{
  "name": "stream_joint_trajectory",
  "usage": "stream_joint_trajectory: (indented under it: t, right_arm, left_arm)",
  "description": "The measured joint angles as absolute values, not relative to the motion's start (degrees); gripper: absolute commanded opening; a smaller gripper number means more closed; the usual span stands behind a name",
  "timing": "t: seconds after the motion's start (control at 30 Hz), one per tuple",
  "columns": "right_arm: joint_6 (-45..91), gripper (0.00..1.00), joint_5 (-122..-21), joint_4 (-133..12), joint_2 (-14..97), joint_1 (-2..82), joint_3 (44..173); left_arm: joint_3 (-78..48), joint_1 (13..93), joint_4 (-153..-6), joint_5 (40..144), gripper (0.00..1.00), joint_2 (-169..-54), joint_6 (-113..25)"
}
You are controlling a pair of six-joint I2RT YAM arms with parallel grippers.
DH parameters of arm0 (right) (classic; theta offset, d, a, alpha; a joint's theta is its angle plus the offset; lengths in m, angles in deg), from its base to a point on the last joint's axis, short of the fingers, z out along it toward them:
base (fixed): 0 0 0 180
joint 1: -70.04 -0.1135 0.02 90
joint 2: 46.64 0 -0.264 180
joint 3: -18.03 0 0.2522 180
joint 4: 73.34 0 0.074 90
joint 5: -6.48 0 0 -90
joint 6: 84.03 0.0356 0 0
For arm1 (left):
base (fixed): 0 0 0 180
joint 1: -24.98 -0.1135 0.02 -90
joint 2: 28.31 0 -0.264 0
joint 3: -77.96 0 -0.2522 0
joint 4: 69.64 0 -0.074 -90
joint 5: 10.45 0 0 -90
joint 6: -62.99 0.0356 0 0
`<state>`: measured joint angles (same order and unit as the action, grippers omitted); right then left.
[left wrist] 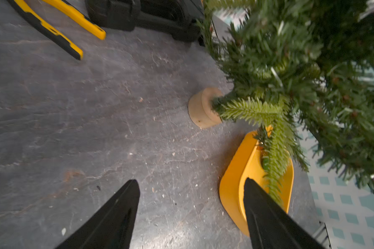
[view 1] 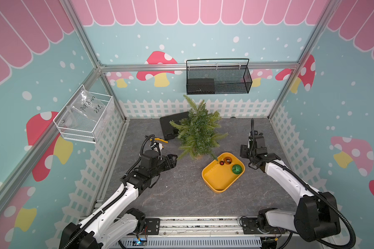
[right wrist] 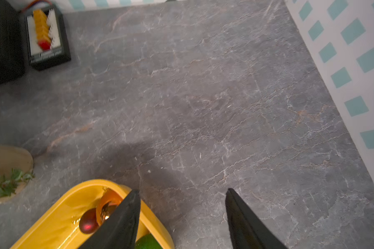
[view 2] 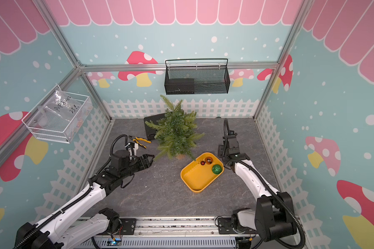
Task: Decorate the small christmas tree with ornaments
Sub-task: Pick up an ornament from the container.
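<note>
While the left gripper (left wrist: 190, 182) hovers, black tapered jaws wide and empty, yellow-handled pliers (view 2: 139, 141) lie just beyond it. At centre the bristly small christmas tree (view 1: 198, 129) stands on a round wooden base (left wrist: 201, 107). Just right, a glossy yellow tray (view 1: 218, 179) holds a dark red ball (view 1: 221, 163), a copper ball (view 1: 227, 160) and a glittery green ball (view 1: 236, 169). Beside it the right gripper (right wrist: 183, 190) gapes, empty.

Your left gripper (left wrist: 190, 180): jaws apart, nothing between them, reaching forward.
Your right gripper (right wrist: 183, 189): jaws apart, nothing between them, angled downward.
</note>
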<state>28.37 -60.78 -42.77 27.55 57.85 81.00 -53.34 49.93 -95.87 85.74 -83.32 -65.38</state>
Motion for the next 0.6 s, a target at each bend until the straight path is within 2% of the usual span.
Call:
stream_joint_trajectory:
  t: [0.37, 0.6]
  right_arm:
    - [27.17, 0.67, -65.87, -34.85, 30.96, 49.24, 82.47]
    - [27.78, 0.65, -66.59, -32.95, 30.96, 45.5, 82.36]
  left_arm:
    - [-55.02, 54.04, -95.8, 84.74, 0.78, -83.23, -68.04]
    - [-55.92, 55.09, -96.76, 84.48, 0.77, -79.3, -68.9]
